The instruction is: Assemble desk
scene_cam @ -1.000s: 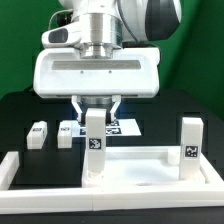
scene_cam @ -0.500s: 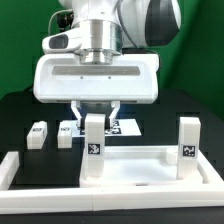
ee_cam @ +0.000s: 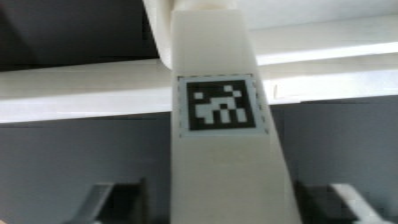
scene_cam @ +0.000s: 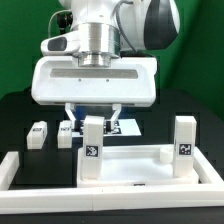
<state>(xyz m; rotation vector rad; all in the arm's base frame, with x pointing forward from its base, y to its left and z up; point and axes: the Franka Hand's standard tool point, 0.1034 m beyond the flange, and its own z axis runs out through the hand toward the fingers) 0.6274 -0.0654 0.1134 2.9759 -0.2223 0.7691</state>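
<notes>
The desk panel lies rim up near the front of the table, and two white tagged leg posts stand upright in it. My gripper hangs directly over the left post. It is open, its fingers flanking the post's top. In the wrist view the post fills the middle, and dark gaps separate it from both fingers of the gripper. The right post stands alone at the panel's front right corner. Two loose leg posts lie behind on the exterior view's left.
The marker board lies flat behind the left post. White L-shaped border bars frame the panel along the exterior view's left side and front. A green backdrop rises behind the dark table.
The jaws have spread apart and let go of the left post, which stays upright in the panel. The panel and right post have shifted slightly toward the exterior view's left.
</notes>
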